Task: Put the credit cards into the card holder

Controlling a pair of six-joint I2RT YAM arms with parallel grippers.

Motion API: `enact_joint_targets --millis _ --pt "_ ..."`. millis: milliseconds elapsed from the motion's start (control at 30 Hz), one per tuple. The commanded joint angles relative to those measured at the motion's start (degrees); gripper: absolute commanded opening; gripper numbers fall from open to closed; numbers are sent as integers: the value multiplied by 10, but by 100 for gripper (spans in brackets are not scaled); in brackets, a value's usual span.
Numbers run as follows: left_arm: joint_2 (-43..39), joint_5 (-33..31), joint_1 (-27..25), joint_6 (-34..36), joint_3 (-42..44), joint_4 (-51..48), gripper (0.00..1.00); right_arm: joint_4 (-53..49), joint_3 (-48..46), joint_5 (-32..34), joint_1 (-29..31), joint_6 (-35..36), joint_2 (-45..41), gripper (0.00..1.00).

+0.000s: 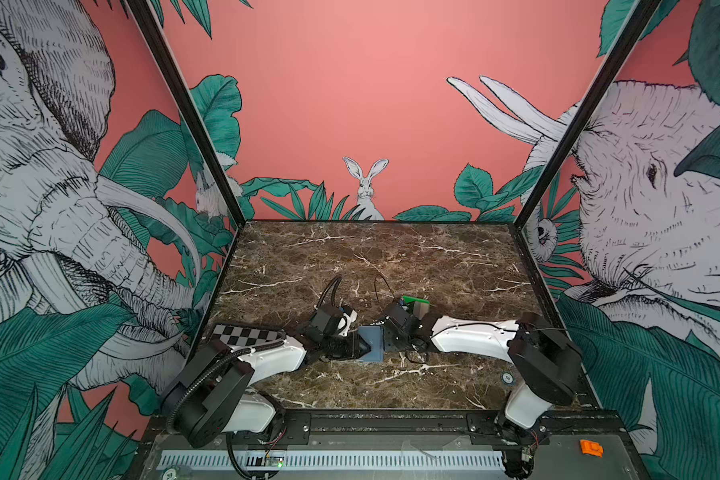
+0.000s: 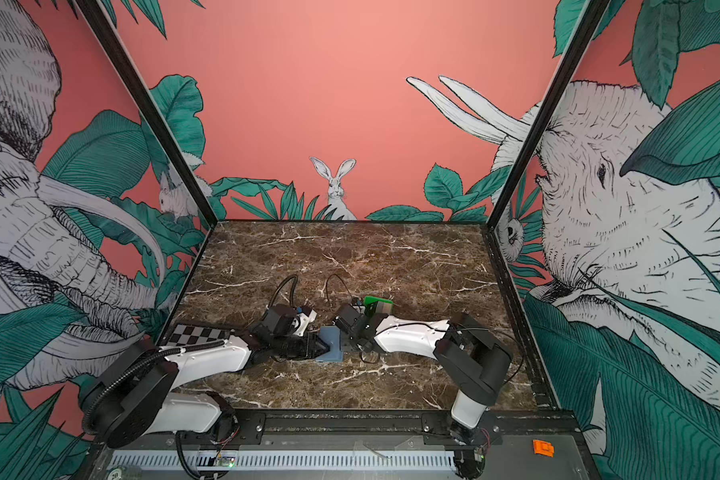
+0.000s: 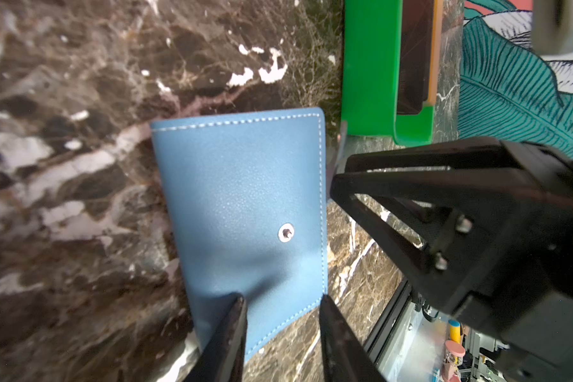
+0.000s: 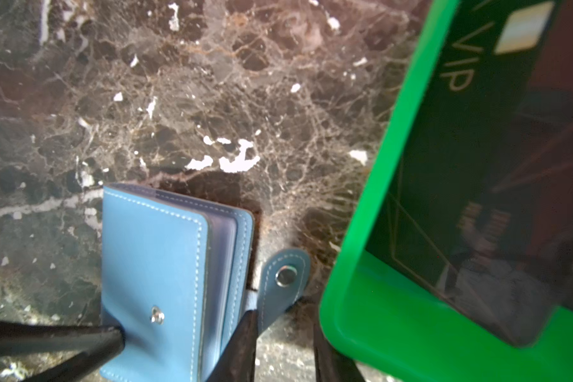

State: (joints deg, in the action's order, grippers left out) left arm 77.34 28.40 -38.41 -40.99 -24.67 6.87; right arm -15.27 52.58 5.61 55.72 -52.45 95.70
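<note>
Showing card holder unsnapped, left gripper and right gripper part-spread astride it, credit cards seemingly all in green tray.

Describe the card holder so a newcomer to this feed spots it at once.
Start at the brown marble table, near its front middle. Between the checkered plate and the green tray lies the card holder. It is the only blue thing there: a stitched folding wallet with a loose snap tab.
</note>
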Motion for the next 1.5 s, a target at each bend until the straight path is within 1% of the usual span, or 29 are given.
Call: enact_joint_targets --millis 0,167,367,567,733,900,1100,1200,1367,1467 --pt "9 -42 -7 3 12 -64 39 21 -25 0 -2 1 -35 29" --pt "-4 -37 -7 2 -3 -69 41 27 -42 -6 13 -3 -80 33" --pt "-36 -49 -7 33 -47 -134 41 13 -47 -10 18 -31 -108 37" --pt "-51 -130 -7 117 -114 -273 39 -2 -38 -12 18 -61 -117 40" --pt "-25 -160 -6 152 -137 -307 39 -35 -16 -3 18 -64 -120 43" --pt "7 -162 -6 157 -136 -294 45 -52 1 -1 18 -58 -114 44" --pt "37 -132 -6 141 -128 -246 46 -51 9 -12 17 -50 -101 45" --pt "48 -126 -7 138 -130 -232 56 -64 30 -24 16 -37 -79 45" --pt "69 -139 -6 140 -140 -237 56 -72 53 -23 14 -35 -50 46" --pt "83 -135 -6 136 -139 -234 53 -85 72 -24 15 -32 -21 47"
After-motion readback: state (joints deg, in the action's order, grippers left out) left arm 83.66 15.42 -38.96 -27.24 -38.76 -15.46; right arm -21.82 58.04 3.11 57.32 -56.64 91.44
